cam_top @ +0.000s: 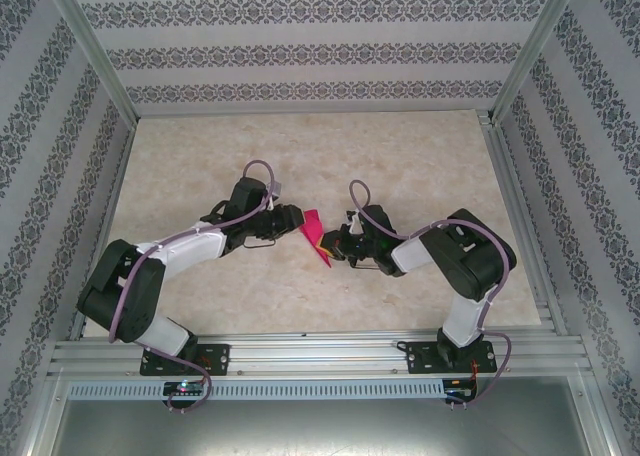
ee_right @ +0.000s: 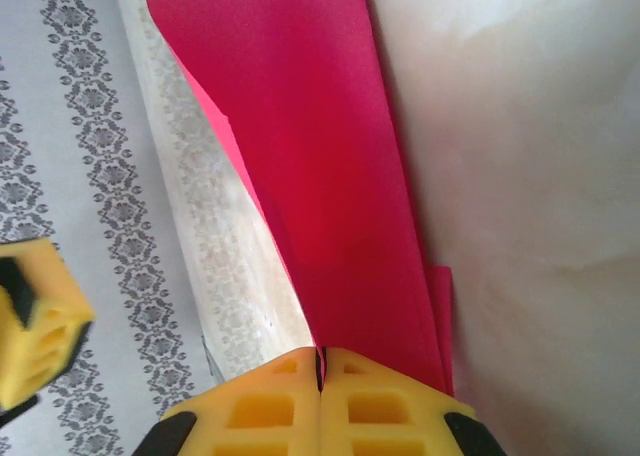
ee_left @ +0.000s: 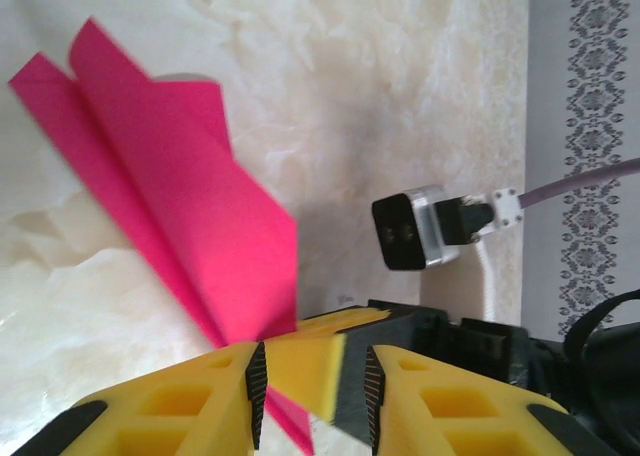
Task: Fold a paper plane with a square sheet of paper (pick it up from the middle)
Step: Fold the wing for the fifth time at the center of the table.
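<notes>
The magenta-pink sheet of paper (cam_top: 315,235) is folded into long, layered flaps that narrow to a point. It is resting on the table between the two arms. My right gripper (ee_right: 320,361) is shut on its narrow end, and the flaps (ee_right: 320,166) fan away from the fingers. In the top view the right gripper (cam_top: 335,247) is just right of the paper and the left gripper (cam_top: 293,219) just left of it. In the left wrist view my left gripper (ee_left: 310,381) stands open. The paper (ee_left: 190,196) rises to its upper left, and the pink tip runs down through the gap.
The right gripper's yellow and black fingers (ee_left: 340,351) sit close in front of the left jaws, with its wrist camera (ee_left: 410,231) just above. The marble-patterned tabletop (cam_top: 300,156) lies bare around the arms, fenced by patterned walls (cam_top: 300,56) and an aluminium rail (cam_top: 320,354).
</notes>
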Motion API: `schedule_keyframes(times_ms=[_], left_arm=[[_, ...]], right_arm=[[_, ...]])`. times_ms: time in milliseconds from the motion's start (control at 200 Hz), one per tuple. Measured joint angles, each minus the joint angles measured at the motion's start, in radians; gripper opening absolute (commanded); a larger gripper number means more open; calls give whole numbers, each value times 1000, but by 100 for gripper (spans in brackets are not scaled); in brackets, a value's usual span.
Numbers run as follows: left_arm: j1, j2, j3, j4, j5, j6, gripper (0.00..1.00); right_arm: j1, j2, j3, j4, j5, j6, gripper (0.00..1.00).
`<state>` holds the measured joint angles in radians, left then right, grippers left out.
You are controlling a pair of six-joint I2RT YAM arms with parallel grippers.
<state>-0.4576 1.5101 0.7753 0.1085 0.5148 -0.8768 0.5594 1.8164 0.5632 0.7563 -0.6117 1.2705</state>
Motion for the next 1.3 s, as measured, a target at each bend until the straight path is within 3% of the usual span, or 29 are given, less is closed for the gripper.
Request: schedule_keyframes(times_ms=[245, 1139, 1299], left_arm=[[-1, 25, -9, 5, 9, -2, 35], [-53, 360, 172, 77, 77, 3, 35], [-54, 402, 191, 78, 77, 6, 34]], right_arm=[[-1, 35, -10, 33, -2, 37, 0], [-14, 58, -14, 60, -26, 63, 0], [-14, 58, -14, 60, -26, 63, 4]])
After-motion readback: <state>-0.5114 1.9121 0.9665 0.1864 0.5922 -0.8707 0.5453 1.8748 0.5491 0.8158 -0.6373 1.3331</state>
